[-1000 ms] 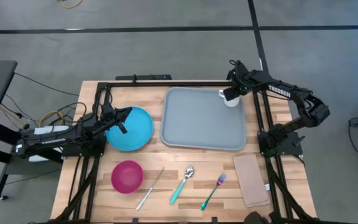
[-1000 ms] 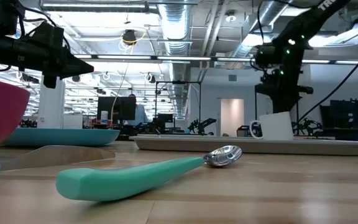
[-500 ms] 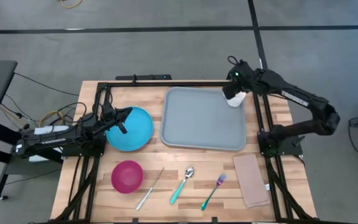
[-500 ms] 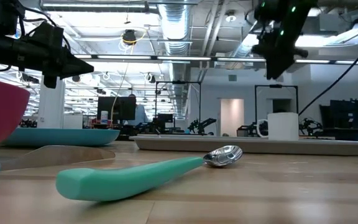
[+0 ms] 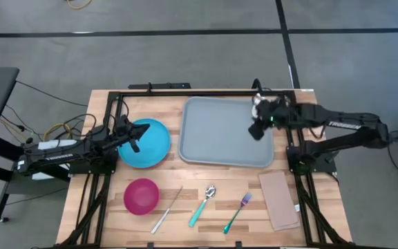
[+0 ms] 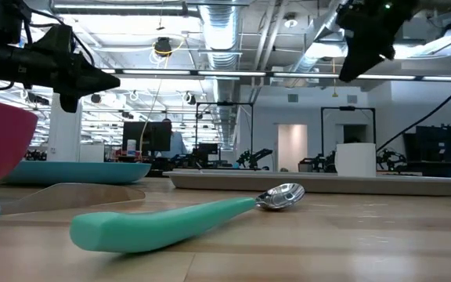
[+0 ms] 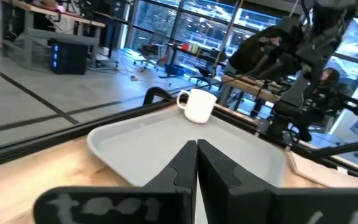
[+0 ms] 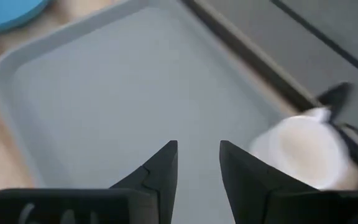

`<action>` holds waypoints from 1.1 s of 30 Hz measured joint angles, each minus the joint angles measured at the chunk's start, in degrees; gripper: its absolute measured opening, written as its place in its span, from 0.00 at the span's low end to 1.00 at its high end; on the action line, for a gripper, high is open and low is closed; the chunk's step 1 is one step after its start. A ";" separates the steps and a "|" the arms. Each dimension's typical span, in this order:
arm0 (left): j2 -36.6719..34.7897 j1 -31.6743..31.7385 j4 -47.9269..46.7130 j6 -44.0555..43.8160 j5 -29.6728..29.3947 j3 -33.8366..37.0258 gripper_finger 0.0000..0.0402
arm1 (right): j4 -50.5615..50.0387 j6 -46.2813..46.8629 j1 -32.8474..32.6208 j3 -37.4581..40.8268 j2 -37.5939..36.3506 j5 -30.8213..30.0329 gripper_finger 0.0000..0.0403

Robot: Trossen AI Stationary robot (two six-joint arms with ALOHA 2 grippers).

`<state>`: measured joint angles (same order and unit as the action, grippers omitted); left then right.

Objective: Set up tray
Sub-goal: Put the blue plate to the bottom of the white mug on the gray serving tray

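Observation:
The grey-blue tray lies flat in the middle of the table. A white mug stands upright in its far right corner, also seen as the mug and the mug. My right gripper hovers open above the tray's right part, just nearer than the mug and high above it. Its fingers stand apart over bare tray. My left gripper hangs shut over the blue plate, left of the tray.
Along the near side lie a pink bowl, a knife, a teal-handled spoon, a teal-handled fork and a tan napkin. Black frame rails run along the far edge and beside both arm bases.
My right gripper has risen from just above the mug, then swung toward the near edge, and now hangs over the tray's right part. The mug stays upright in the tray's far right corner. The left arm has moved only slightly.

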<state>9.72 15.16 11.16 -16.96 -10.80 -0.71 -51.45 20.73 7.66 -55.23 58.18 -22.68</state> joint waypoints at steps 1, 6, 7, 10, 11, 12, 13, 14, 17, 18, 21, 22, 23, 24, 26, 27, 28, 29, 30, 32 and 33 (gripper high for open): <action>0.00 0.00 0.00 -0.01 0.27 0.00 0.00 | 1.73 0.49 -1.96 1.87 -0.41 0.02 0.28; 0.04 -0.02 2.98 0.01 2.02 0.00 0.07 | 11.60 1.73 -10.09 10.93 -0.86 0.07 0.28; 0.04 -0.02 4.82 0.08 2.23 -0.01 0.09 | 12.49 1.76 -11.34 12.09 -0.87 0.05 0.28; 0.06 -0.02 6.36 0.76 2.99 -2.18 0.15 | 14.38 1.97 -14.42 14.31 -0.17 0.14 0.28; 0.11 -0.02 6.08 0.62 2.75 -3.72 0.17 | 14.69 1.96 -15.20 14.71 0.11 0.13 0.28; 0.41 -0.02 5.26 0.22 1.88 -5.32 0.19 | 15.14 1.94 -15.91 14.99 0.29 0.09 0.28; 1.02 -0.01 4.49 0.07 0.75 -7.09 0.21 | 16.27 1.94 -16.53 15.22 0.51 0.04 0.28; 1.83 0.00 3.17 0.07 -0.20 -9.05 0.22 | 17.81 1.94 -16.96 15.36 0.86 0.01 0.28; 5.09 0.00 -1.53 -1.03 -0.70 -15.35 0.25 | 22.07 1.76 -18.01 15.68 1.89 -0.13 0.28; 6.31 0.00 -3.36 -2.05 -0.02 -17.91 0.25 | 23.20 1.36 -18.37 15.68 2.27 -0.06 0.28; 11.18 -0.04 -13.29 -4.03 1.51 -25.63 0.26 | 24.22 -1.99 -19.35 15.73 3.13 0.12 0.28; 13.20 -0.12 -17.70 -4.70 1.57 -27.89 0.26 | 24.15 -2.78 -19.61 15.77 3.12 0.26 0.28; 15.45 -0.19 -22.10 -5.91 1.52 -30.09 0.26 | 24.17 -2.93 -19.83 15.77 3.10 0.22 0.28; 17.92 -0.31 -26.32 -7.46 1.34 -32.17 0.26 | 24.31 -2.84 -20.03 15.77 3.26 0.23 0.28; 23.10 -0.59 -34.38 -10.23 1.05 -35.64 0.26 | 24.25 -2.34 -20.05 15.77 3.39 0.25 0.28; 25.95 -0.77 -37.35 -11.02 1.15 -36.85 0.26 | 24.32 -2.30 -20.02 15.77 3.34 0.24 0.28; 28.85 -1.06 -39.57 -11.75 1.62 -37.90 0.25 | 24.42 -2.32 -20.02 15.77 3.32 0.24 0.28; 31.61 -1.36 -41.06 -12.52 2.20 -38.69 0.25 | 24.41 -2.32 -20.02 15.77 3.33 0.24 0.28; 34.41 -1.61 -42.22 -13.35 2.75 -39.26 0.25 | 24.40 -2.30 -20.02 15.77 3.37 0.24 0.28; 39.48 -2.06 -42.72 -14.88 3.70 -40.05 0.25 | 24.57 -2.30 -20.02 15.77 3.64 0.22 0.28; 41.87 -2.30 -42.18 -15.51 4.70 -40.37 0.25 | 24.50 -2.30 -20.02 15.77 3.75 0.24 0.28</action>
<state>51.59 12.86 -31.02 -32.47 -6.10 -41.08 -26.95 18.44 -12.36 -39.46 61.93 -22.43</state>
